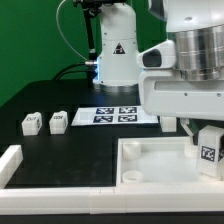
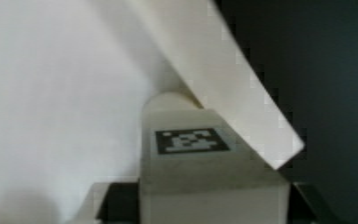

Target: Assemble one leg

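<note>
My gripper (image 1: 207, 133) is shut on a leg (image 1: 209, 150), a small white block with a black-and-white tag, held upright over the right corner of the large white tray-like piece (image 1: 150, 168). In the wrist view the leg (image 2: 194, 140) sits between my dark fingers (image 2: 119, 202), its far end touching or very close to the tray's raised rim (image 2: 229, 70). Two more legs (image 1: 31, 122) (image 1: 58, 121) lie on the black table at the exterior view's left. A fourth leg is behind the tray, just right of the marker board.
The marker board (image 1: 120, 115) lies behind the tray, in front of the arm's base (image 1: 115, 55). Another white rimmed part (image 1: 10, 160) sits at the exterior view's left edge.
</note>
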Robot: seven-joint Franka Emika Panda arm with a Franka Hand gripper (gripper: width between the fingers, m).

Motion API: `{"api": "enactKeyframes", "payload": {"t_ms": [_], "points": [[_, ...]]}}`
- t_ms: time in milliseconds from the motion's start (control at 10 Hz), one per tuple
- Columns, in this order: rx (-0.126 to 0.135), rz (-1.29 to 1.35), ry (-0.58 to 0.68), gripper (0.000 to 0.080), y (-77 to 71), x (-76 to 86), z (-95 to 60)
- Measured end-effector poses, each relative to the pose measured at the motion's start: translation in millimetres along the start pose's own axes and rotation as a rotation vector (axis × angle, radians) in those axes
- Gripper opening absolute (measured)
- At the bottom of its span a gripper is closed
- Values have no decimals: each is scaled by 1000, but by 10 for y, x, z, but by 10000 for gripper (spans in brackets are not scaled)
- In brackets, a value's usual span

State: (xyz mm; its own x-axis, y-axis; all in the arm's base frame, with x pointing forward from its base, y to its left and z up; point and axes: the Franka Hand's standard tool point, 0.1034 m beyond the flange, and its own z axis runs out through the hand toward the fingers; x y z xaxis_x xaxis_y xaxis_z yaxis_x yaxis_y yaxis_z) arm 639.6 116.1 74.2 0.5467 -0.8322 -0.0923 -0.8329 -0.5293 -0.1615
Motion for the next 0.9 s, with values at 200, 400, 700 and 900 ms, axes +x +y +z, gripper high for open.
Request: {"api": "enactKeyframes", "payload": {"t_ms": [200, 400, 700, 900], "points": [[32, 317, -36, 303, 10, 28, 5], [35, 340, -41, 303, 18, 43, 3], [33, 113, -27, 521, 27, 31, 29], [9, -246, 4, 622, 27, 26, 31]]}}
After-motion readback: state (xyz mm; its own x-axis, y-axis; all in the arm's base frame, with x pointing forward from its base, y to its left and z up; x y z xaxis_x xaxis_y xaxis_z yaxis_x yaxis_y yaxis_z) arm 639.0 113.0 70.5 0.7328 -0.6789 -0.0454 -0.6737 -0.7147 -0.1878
